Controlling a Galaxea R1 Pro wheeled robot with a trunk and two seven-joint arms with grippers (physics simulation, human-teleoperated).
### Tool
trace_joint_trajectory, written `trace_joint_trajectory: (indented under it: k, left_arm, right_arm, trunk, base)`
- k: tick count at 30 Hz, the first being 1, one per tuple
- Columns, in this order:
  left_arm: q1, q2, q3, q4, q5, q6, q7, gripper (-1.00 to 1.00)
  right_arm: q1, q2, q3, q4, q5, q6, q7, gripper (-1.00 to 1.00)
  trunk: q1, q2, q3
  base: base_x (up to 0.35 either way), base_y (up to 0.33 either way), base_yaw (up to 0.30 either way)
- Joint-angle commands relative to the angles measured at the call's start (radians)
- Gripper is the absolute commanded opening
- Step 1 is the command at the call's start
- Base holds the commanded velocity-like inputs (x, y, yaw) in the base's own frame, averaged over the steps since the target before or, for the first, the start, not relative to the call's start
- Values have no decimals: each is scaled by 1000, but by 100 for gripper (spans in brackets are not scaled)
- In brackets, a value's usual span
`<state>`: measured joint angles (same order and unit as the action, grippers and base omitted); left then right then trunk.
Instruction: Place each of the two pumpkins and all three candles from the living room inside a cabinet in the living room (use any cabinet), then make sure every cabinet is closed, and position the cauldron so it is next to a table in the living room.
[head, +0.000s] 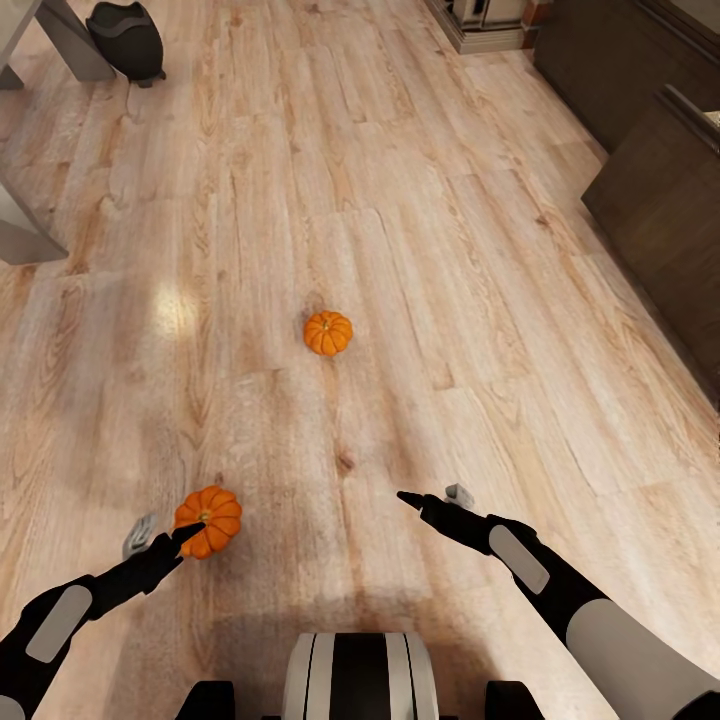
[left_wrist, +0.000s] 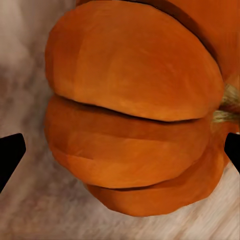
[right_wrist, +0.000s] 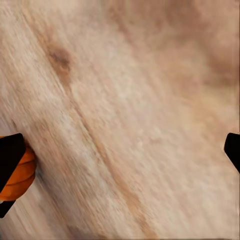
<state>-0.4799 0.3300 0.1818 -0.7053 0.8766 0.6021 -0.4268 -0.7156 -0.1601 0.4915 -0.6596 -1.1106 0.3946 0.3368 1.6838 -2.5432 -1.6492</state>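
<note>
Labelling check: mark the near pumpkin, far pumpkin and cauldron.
near pumpkin (head: 210, 520): head view, its ribbed top by the stem.
far pumpkin (head: 328, 333): head view, centre of its top.
cauldron (head: 128, 38): head view, its black belly.

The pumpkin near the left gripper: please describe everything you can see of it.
The pumpkin is small, orange and ribbed, with smooth, matte lobes and a short straw-coloured stem. It lies on the pale wood floor, and the left gripper is at it, fingers open to either side. In the left wrist view it looms large between the dark fingertips. Contact cannot be confirmed.
</note>
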Motion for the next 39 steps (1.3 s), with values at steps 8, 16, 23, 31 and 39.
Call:
trace_joint_trajectory:
  k: [8,16,23,31,39]
  left_arm:
    - [0,-2,4,1,4,6,-2,100]
    - [0,-1,4,1,4,5,-3,100]
    - [0,-2,4,0,5,5,-4,100]
    - [0,-1,5,0,8,5,-5,100]
    - [0,-2,5,0,9,5,-6,100]
  right_arm:
    - [-1,-1,4,0,-6,1,1,100]
    - [-1,-1,4,0,-6,1,1,100]
    - [-1,-1,4,0,-6,1,1,100]
    - [-1,-1,4,0,-6,1,1,100]
    - [-1,-1,4,0,-6,1,1,100]
  trunk:
    - [0,0,-1]
    - [0,0,-1]
    - [0,0,-1]
    - [0,0,-1]
    - [0,0,-1]
  base:
    - [0,-143,0]
    - [0,-11,0]
    - [81,0,0]
    - [32,9,0]
    - [47,31,0]
